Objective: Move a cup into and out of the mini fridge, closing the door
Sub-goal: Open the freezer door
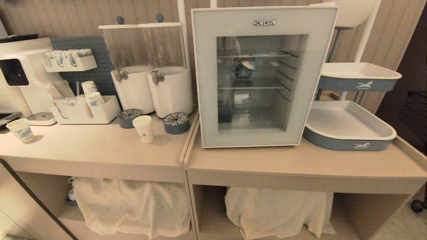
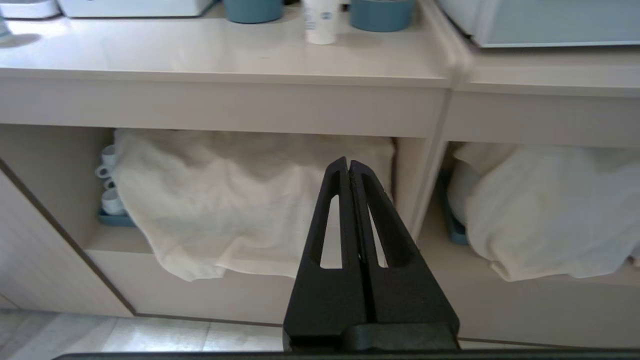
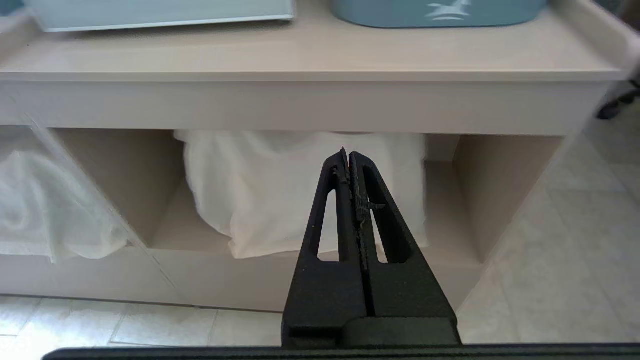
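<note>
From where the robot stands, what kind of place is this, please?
Probably a self-service drinks counter, as in a café or office pantry. A glass-door mini fridge stands on the counter beside two tapped dispensers, with paper cups stacked in an organiser.

Left hand (image 2: 349,167) (fingers together) before cloth-covered shelf (image 2: 240,215), below cup (image 2: 320,22).

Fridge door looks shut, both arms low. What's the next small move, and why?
Probably raise one arm toward the door to open it. The door sits closed on the mini fridge, the cup stands on the counter outside, and the left gripper and right gripper hang shut, empty, below counter level.
</note>
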